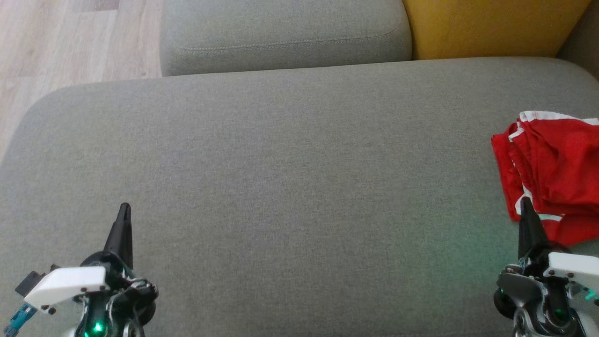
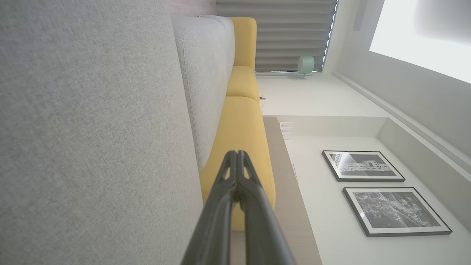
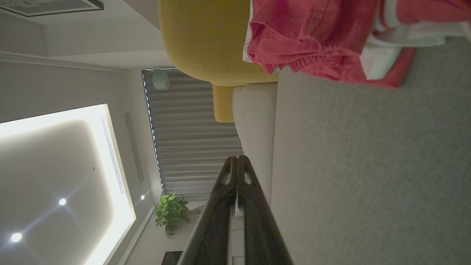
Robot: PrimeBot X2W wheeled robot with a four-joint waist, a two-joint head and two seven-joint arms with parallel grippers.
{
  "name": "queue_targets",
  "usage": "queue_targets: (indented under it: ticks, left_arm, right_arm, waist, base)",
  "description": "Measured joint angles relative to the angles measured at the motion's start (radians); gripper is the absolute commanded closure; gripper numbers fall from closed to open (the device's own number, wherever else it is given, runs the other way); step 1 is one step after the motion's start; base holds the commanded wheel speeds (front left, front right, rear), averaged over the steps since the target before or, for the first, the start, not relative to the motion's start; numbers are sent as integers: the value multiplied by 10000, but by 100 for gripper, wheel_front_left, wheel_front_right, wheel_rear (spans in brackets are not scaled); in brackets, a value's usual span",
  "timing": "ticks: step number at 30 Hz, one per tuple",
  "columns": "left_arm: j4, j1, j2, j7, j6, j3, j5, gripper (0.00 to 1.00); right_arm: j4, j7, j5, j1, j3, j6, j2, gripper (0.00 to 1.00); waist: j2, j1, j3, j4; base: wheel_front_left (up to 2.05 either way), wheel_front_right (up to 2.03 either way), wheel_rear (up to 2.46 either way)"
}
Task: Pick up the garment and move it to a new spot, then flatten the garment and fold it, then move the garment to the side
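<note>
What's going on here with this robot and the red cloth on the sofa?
A two-armed robot is leaning over a wide grey fabric sofa seat. A red garment with white trim lies folded in a layered stack at the seat's right edge. Neither arm holds it: the left gripper and the right gripper are both shut and empty, low over the seat. The right gripper points close by the garment; the left one is far off over bare fabric.

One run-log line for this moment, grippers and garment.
phase: done | garment: folded, right end of sofa seat | left gripper: shut, empty | right gripper: shut, empty, by garment's near edge
</note>
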Motion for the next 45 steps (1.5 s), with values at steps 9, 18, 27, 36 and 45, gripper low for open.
queue_targets:
  ticks: [9,18,27,36,45]
  left_arm:
    - [0,0,-8,27,0,19,2,100]
    - [0,0,-21,27,0,69,4,100]
    - [2,0,-35,29,0,115,4,100]
    - [2,0,-50,31,0,144,6,100]
    - [2,0,-59,42,0,161,23,100]
  right_arm:
    - [2,33,-2,0,-13,0,4,100]
    - [4,44,-2,0,-46,0,8,100]
    - [4,46,-4,0,-67,0,10,100]
    - [4,75,-6,0,-84,0,13,100]
    - [4,77,-21,0,-100,0,21,100]
  waist:
    - [0,0,0,0]
    - [0,0,0,0]
    - [0,0,0,0]
    - [0,0,-1,0]
    - [0,0,-1,0]
  base:
    - [0,0,0]
    - [0,0,0]
    - [0,0,0]
    - [0,0,0]
    - [0,0,0]
